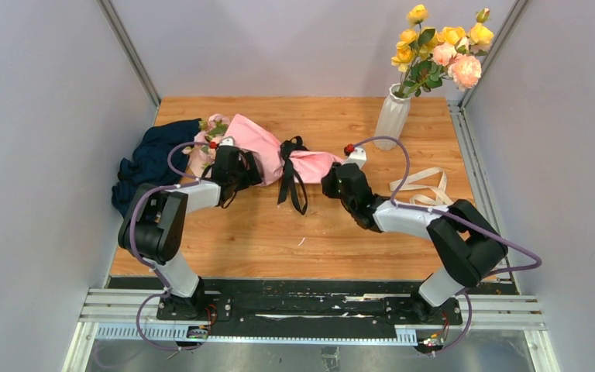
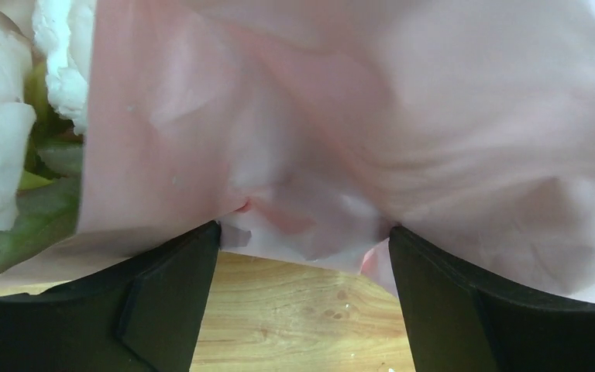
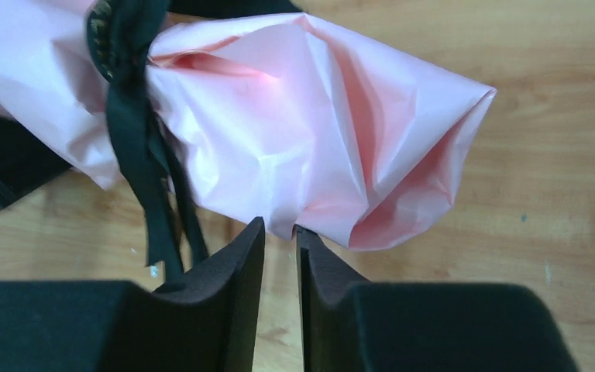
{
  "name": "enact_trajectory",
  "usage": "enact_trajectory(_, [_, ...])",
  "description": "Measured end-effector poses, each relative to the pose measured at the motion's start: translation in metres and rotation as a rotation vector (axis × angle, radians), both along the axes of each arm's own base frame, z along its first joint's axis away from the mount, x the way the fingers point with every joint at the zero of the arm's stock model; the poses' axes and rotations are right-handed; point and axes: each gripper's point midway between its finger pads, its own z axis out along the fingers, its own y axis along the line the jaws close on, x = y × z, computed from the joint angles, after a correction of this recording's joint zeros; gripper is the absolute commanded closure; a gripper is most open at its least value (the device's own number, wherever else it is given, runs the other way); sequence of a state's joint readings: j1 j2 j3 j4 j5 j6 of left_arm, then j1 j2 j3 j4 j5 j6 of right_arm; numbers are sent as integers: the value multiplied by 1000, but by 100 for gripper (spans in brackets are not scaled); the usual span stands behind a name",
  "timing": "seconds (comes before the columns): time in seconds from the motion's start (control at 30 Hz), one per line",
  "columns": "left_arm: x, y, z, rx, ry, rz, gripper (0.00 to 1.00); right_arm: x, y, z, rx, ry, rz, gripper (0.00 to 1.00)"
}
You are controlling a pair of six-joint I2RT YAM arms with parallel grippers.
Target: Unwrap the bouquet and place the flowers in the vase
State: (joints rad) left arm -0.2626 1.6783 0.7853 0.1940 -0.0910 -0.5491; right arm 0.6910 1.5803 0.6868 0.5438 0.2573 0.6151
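Note:
The bouquet [image 1: 259,143] lies on its side on the wooden table, a pink paper cone tied with a black ribbon [image 1: 290,174]. Its pale flowers [image 1: 209,136] poke out at the left end. My left gripper [image 1: 236,167] stands open and wide at the cone's body. In the left wrist view its tips [image 2: 304,232] touch the pink paper [image 2: 356,116], with pale petals [image 2: 0,132] at the left. My right gripper [image 1: 331,182] is at the cone's narrow tail. Its jaws [image 3: 280,229] stand slightly apart at the lower edge of the paper [image 3: 302,132], right of the ribbon [image 3: 132,132]. The white ribbed vase [image 1: 393,118] stands at the back right.
Yellow and peach roses [image 1: 441,46] stand in the vase. A dark blue cloth [image 1: 151,159] lies bunched at the left edge beside the bouquet. A beige strap [image 1: 422,186] lies looped on the table right of my right gripper. Grey walls close in both sides.

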Motion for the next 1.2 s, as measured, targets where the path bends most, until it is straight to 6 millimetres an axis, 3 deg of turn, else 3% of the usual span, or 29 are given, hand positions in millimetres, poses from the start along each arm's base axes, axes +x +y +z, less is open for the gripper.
enact_trajectory(0.07, [-2, 0, 0, -3, 2, -4, 13, 9, 3, 22, -20, -39, -5, 54])
enact_trajectory(0.23, [-13, 0, 0, -10, 7, -15, 13, 39, 14, 67, -27, -113, -17, 39])
enact_trajectory(0.3, [-18, 1, 0, -9, 11, -18, 13, 42, 14, 72, -26, -121, -17, 35])
enact_trajectory(0.4, [-22, 2, 1, -6, 18, -20, 13, 38, 13, 64, -35, -103, -5, 35])
enact_trajectory(0.57, [-26, 2, 0, 0, 34, -30, 12, 15, -1, 36, -70, -50, 13, 44])
enact_trajectory(0.63, [-27, 2, 0, 1, 37, -34, 12, 8, -8, 42, -67, -54, 13, 43])
enact_trajectory(0.73, [-27, 1, 0, -1, 40, -38, 12, -5, -18, 70, -21, -112, 7, 42])
enact_trajectory(0.83, [-28, 0, 0, -8, 41, -44, 12, -5, -22, 94, 10, -180, -4, 56])
enact_trajectory(0.87, [-28, -1, 1, -11, 41, -44, 12, -1, -22, 93, 2, -179, -3, 75])
enact_trajectory(0.93, [-28, -2, 1, -21, 43, -40, 14, 14, -15, 87, -30, -156, 14, 99])
enact_trajectory(1.2, [-39, -2, 0, -70, 36, -3, 22, 134, 2, 36, -166, -58, 0, 100])
